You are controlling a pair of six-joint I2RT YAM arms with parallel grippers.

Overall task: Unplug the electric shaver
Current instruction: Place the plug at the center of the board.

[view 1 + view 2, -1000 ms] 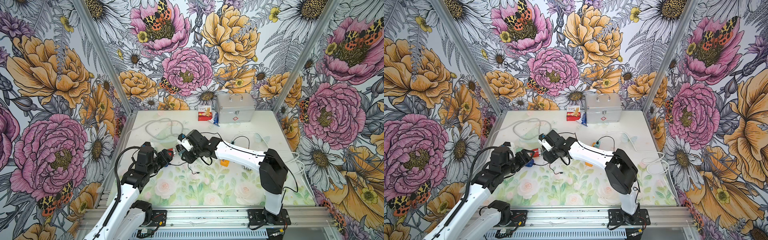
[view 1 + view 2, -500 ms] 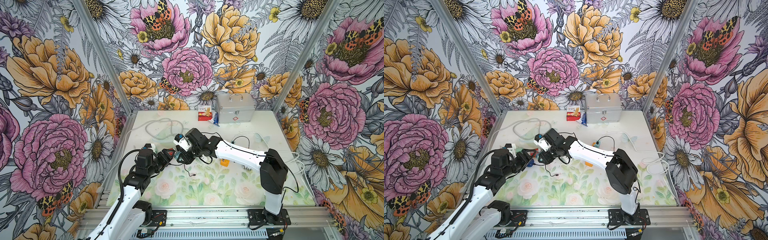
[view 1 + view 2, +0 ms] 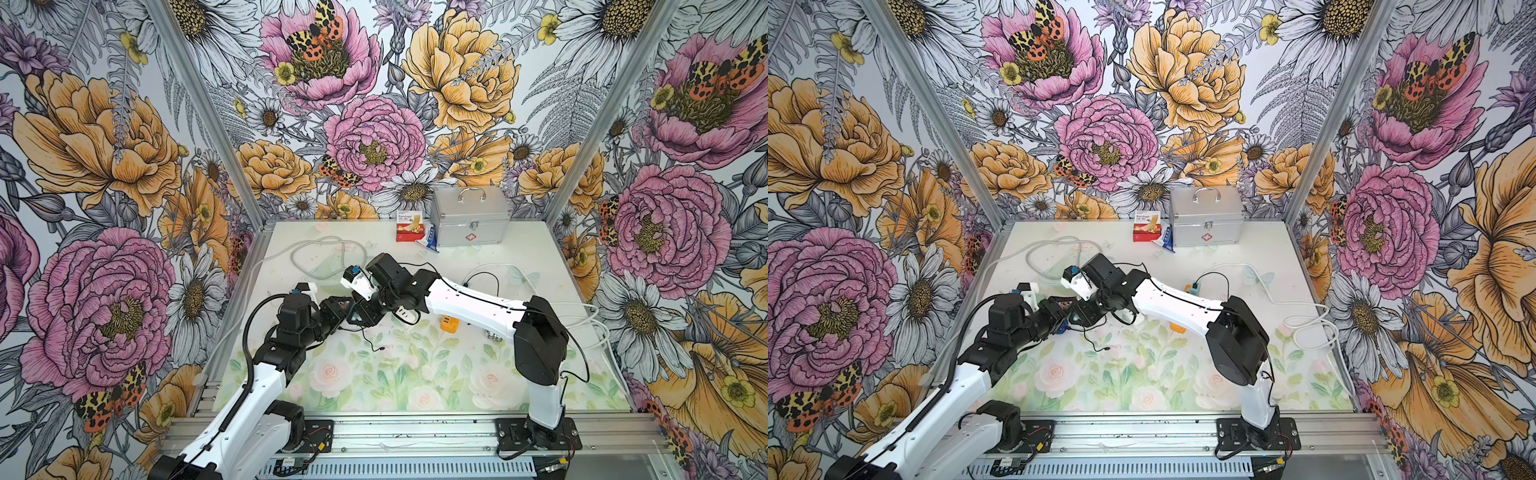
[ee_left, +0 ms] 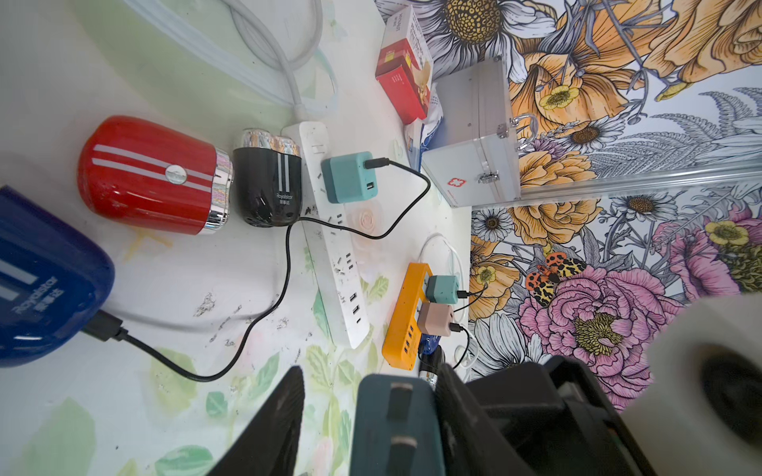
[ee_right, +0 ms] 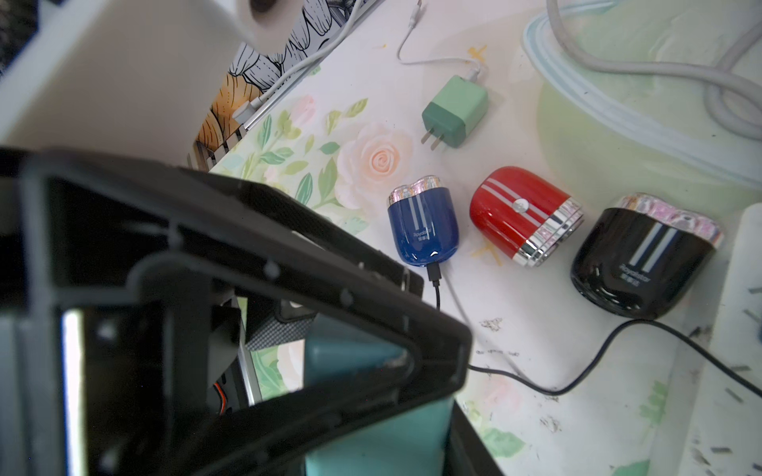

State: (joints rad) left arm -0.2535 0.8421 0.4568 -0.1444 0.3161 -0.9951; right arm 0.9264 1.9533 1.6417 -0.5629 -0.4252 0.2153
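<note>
Three shavers lie in a row on the table (image 3: 519, 374), left of centre, beneath the spot where the two arms meet. They are the blue shaver (image 5: 422, 230), the red shaver (image 5: 519, 214) and the black shaver (image 5: 643, 263); the black one sits just beside the white power strip (image 4: 334, 247). A black cable (image 4: 284, 280) is seated in the base of the blue shaver. It runs past the black shaver toward a teal charger (image 4: 346, 177) plugged into that strip.

Right gripper (image 3: 360, 319): clamped on a second teal adapter (image 4: 391, 428), whose two prongs are bare. A thin black lead (image 3: 372, 340) trails from under the grippers, its free end lying on the table.

Left gripper (image 3: 341, 311): jaws part-way apart, astride the same adapter. One finger (image 4: 280, 412) stands clear of it, with table showing between. The other finger is hidden behind the right gripper, so I cannot tell whether it touches the adapter.

Also observed:
- An orange power strip (image 4: 402, 317) carries two small chargers.
- A green adapter (image 5: 453, 111) lies loose near the blue shaver.
- A metal case (image 3: 469, 220) and a red box (image 3: 409, 228) stand against the rear wall.
</note>
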